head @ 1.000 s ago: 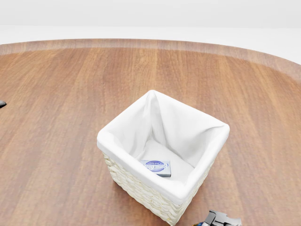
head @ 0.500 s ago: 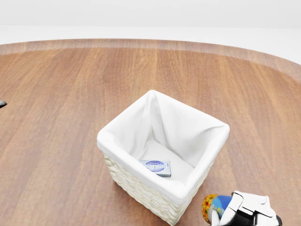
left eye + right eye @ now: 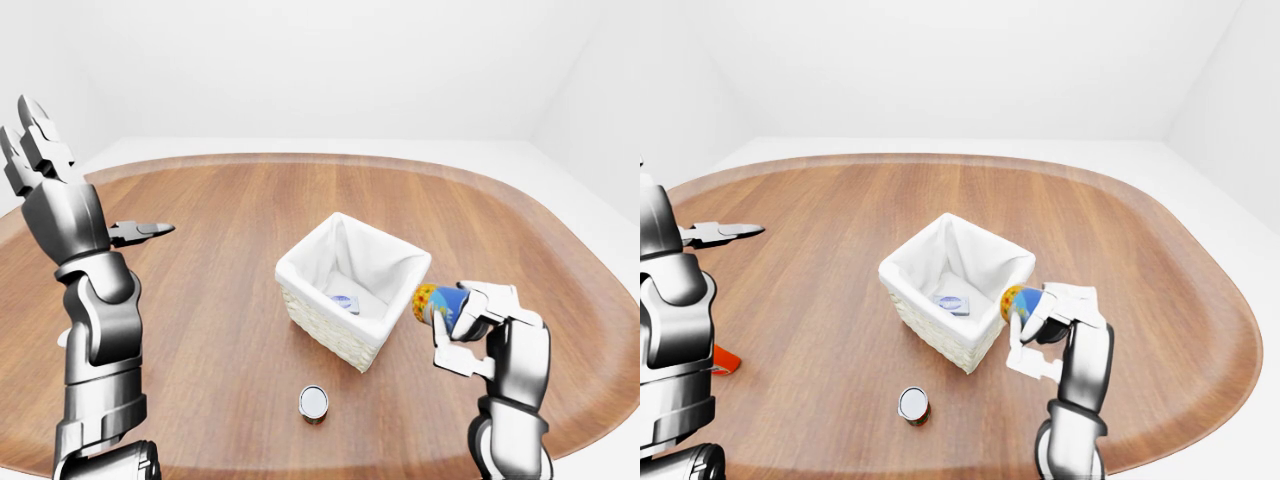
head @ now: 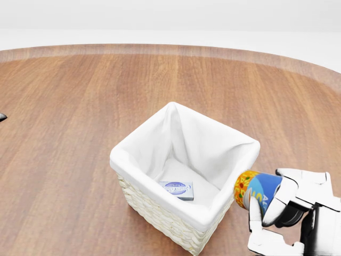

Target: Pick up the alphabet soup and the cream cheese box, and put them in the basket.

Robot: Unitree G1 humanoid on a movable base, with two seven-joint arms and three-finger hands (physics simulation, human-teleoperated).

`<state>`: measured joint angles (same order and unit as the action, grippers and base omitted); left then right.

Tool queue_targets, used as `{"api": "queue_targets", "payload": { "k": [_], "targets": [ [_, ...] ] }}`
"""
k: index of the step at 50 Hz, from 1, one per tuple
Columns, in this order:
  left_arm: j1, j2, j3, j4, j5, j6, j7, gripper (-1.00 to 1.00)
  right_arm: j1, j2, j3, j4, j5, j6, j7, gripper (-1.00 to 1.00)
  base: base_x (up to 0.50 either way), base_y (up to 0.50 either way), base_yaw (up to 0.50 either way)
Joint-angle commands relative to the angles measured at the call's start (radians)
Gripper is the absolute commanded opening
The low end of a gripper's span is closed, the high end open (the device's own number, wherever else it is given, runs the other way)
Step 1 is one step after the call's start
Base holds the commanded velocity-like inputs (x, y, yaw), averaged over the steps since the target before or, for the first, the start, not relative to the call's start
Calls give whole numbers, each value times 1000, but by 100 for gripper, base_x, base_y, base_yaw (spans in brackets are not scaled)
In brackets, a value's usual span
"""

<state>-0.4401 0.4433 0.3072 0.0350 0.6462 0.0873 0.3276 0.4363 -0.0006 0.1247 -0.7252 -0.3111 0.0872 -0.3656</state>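
Your left hand (image 3: 45, 165) is raised well to the left of the basket (image 4: 139, 150), fingers spread, holding nothing. A small extra can (image 3: 313, 402) stands on the surface (image 3: 220, 330) below the basket in the left-eye view; it plays no part here. The cream cheese box (image 4: 177, 190) already lies flat on the basket's floor, near its lower wall. Just right of the basket's lower-right rim, your right hand (image 4: 285, 205) has its fingers wrapped round the alphabet soup (image 4: 256, 192). The can lies tipped, its long axis pointing toward the basket, its lid end almost at the rim. The opening lies up and left of the can, so the right hand is the one to carry it over.
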Motion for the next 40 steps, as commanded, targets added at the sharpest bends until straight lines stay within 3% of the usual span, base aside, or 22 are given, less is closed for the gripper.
{"api": "queue_targets", "payload": {
  "k": [1, 14, 23, 40],
  "targets": [
    [-2, 0, -2, 14, -3, 0, 8, 100, -207, 16, 36, -176, -93, 0, 52, -100, 0, 0, 0],
    [-2, 0, -1, 6, -2, 0, 4, 100, -503, 55, 67, -148, -234, 0, 164, -100, 0, 0, 0],
    [-2, 0, -2, 9, -2, 0, 4, 100, -611, 67, 71, -55, -305, 0, 223, -100, 0, 0, 0],
    [-1, 0, 1, -1, -4, 0, -4, 100, -800, 80, 15, 319, -391, 0, 283, -100, 0, 0, 0]
  ]
}}
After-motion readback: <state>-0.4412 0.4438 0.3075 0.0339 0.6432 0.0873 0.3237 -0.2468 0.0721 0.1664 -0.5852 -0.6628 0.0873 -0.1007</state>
